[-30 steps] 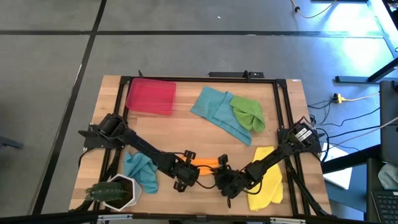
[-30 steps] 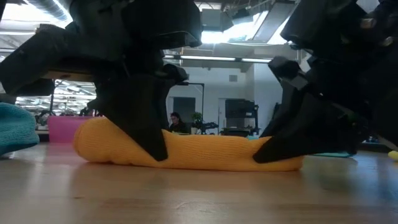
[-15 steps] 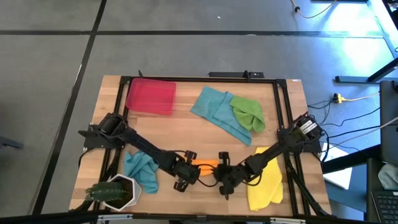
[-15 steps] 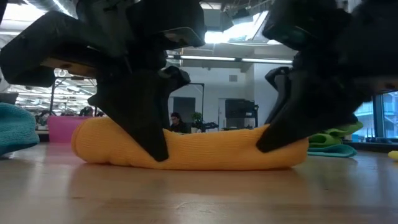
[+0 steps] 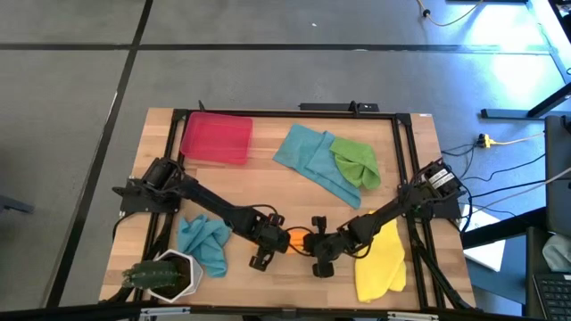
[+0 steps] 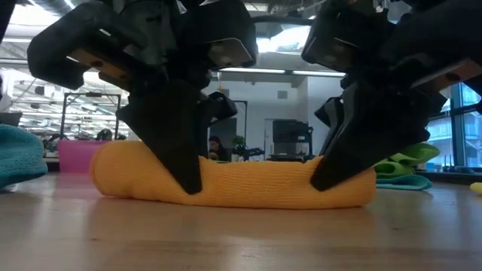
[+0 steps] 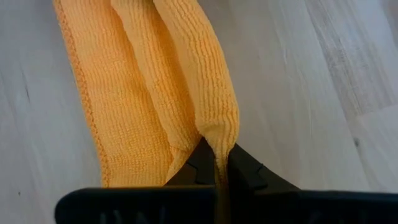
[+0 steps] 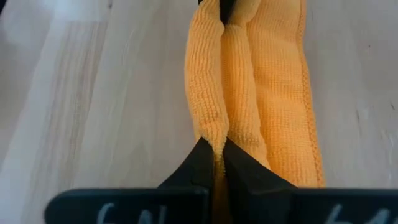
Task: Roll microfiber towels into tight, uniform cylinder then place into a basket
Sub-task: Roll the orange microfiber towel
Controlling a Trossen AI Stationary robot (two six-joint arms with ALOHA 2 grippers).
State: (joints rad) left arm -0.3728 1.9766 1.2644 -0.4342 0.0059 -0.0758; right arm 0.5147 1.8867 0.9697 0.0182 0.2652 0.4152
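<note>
Lying near the front edge of the desk (image 5: 268,192), a little in from its middle, the rolled orange towel (image 6: 233,181) ran with its long axis side to side, parallel to that edge. Pinched at both ends: left gripper (image 5: 268,242) clenched on a fold of the roll toward its left end, right gripper (image 5: 323,246) clenched on a fold toward its right end, fingers (image 7: 205,163) of each pressed tight together with only a thin ridge of cloth between them. Seen level across the desk, rested on the wood as a fairly even cylinder, both grippers coming down onto its top side from above. Judged as the hinge of the coming move: red basket (image 5: 216,137) sat at the far left corner, well apart from the roll, away and to the left, so nearer the left arm's base than the right's. Likely needed a lift with both ends kept level, then a carry toward that far left corner, the roll's long axis already roughly matching the basket's longer side. Risk, as a guess only, of the roll loosening if one end let go first. Elsewhere: one teal towel (image 5: 203,242) near the front left beside the white plant pot (image 5: 165,275), another teal towel (image 5: 312,160) with the green towel (image 5: 357,162) toward the far right, yellow towel (image 5: 382,260) at the front right under the right arm.
</note>
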